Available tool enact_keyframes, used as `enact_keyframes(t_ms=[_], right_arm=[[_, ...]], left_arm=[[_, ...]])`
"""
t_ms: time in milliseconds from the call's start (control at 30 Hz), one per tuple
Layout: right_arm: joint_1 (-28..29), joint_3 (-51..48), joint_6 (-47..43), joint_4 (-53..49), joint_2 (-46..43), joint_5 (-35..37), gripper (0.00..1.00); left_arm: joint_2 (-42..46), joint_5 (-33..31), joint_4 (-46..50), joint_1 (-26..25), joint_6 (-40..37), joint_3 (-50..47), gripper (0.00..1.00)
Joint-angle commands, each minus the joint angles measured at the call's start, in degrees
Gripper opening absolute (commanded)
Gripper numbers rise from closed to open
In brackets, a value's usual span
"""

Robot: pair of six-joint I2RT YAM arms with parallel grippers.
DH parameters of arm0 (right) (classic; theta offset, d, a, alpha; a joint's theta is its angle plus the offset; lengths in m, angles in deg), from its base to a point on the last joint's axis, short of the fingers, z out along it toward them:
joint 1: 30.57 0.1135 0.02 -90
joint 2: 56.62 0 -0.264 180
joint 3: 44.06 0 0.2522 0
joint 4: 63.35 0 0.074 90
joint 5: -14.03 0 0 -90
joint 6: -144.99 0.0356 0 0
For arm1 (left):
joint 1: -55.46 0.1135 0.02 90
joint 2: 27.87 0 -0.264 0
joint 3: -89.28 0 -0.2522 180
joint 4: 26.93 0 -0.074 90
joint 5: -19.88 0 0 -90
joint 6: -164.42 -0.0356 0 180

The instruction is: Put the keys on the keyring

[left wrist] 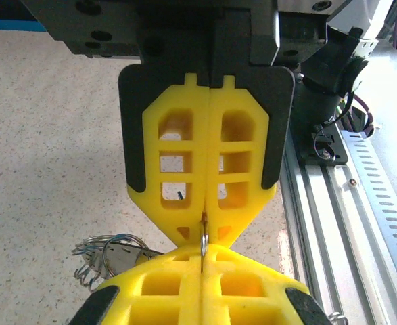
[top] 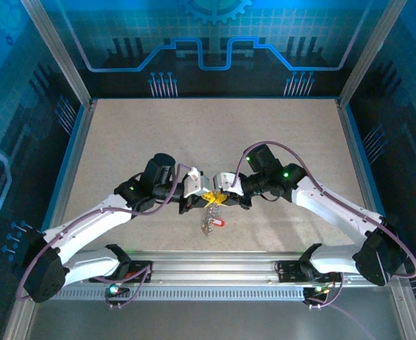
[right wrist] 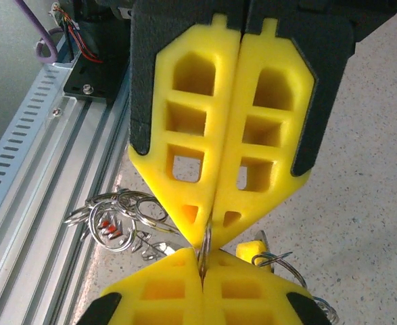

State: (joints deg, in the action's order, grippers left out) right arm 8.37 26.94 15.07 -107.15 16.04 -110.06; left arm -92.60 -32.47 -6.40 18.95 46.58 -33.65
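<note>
Keyring (top: 209,212) metal is found just beyond the slotted aluminium rail (top: 215,273) that is bolted along the near edge, where both arm bases are mounted. From those bases the two arms are bent inward, and their tips are set nose to nose over the front half of the speckled tabletop (top: 215,134). The left gripper (left wrist: 203,231) is seen with its yellow fingers pressed together, with a thin, edge-on loop of the keyring pinched at their very tips. The right gripper (right wrist: 205,237) is likewise clamped on that same loop, so the wire is held from both sides. On the near side of the tips a cluster of silvery rings is gathered, with a red key (top: 220,222) at its edge; whether the cluster is resting on the surface or hanging cannot be told. A small yellow piece (right wrist: 255,248) is seen just beside the right gripper's tips. Farther back, bare tabletop is bordered by blue printed walls (top: 215,49).
</note>
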Motion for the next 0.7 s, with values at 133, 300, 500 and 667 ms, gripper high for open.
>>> enact_keyframes(t_ms=[133, 300, 500, 667], right_arm=[[-1.82, 0.60, 0.72, 2.40, -1.45, -5.60, 0.22], [-3.20, -1.92, 1.82, 3.81, -4.01, -6.46, 0.22], [-3.60, -3.28, 2.54, 4.11, -4.99, -7.30, 0.18], [-3.61, -4.18, 3.31, 4.95, -5.42, -7.81, 0.16]], left_arm=[[4.50, 1.83, -8.71, -0.14, 2.78, -3.14, 0.00], [5.67, 4.09, -14.64, 0.18, 4.76, -5.63, 0.00], [5.62, 4.71, -21.19, 0.39, 8.59, -7.79, 0.00], [6.18, 4.46, -29.49, 0.68, 11.99, -10.78, 0.00]])
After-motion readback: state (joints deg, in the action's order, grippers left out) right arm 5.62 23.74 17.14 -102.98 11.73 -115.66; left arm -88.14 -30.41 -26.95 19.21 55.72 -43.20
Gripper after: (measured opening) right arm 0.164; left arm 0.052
